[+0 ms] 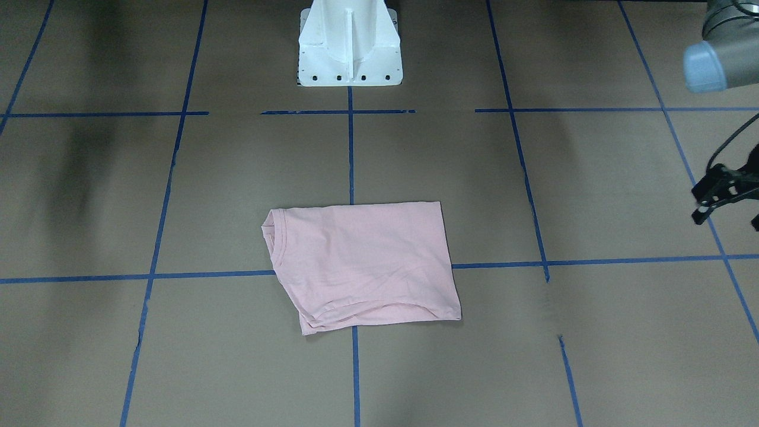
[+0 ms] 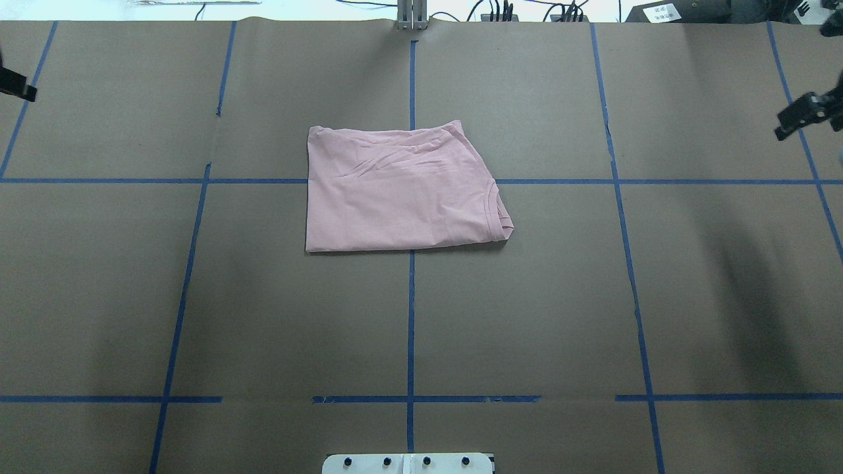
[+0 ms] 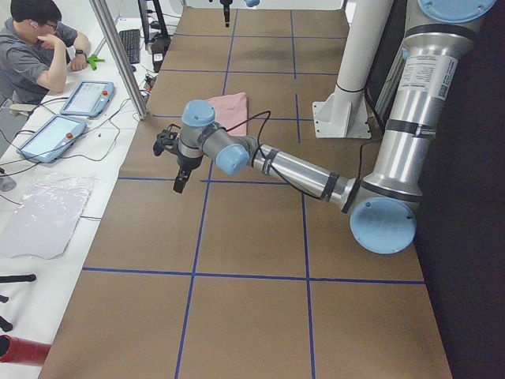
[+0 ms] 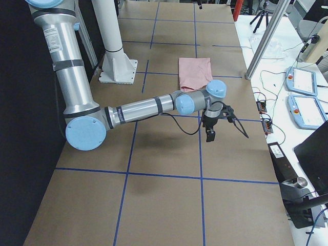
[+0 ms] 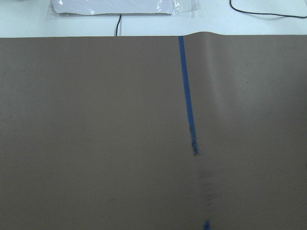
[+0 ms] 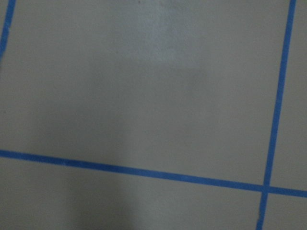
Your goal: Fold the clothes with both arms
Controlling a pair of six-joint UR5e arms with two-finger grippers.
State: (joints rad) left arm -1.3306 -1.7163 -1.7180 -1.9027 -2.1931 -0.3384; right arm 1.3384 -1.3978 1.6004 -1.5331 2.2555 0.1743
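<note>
T-shirt [image 1: 362, 267] lies centre of the front-facing frame, folded to a rough rectangle, plain side up, flat on the table [image 1: 178, 196]. Its collar [image 1: 274, 234] pokes out at the left edge. It sits across the crossing of the blue tape lines [image 1: 351, 154].

Left gripper [image 1: 728, 220] is at the far right edge of that frame, well apart from the shirt. I read two tips spread with nothing between them, so parted and empty. Right gripper [image 2: 800, 117] is at the right edge of the overhead frame, also well apart. It's too small and side-on, so I can't tell how wide it stands. No cloth on it.

I'd judge the folding done or nearly done.

Risks if I go back in:
- The stacked hems along the lower edge look uneven, so a pinch may catch only the top layer and peel the fold open.
- The collar corner is bunched and could snag and drag the whole stack across the paper.
- Both reaches are long, so uneven timing would skew it.
</note>
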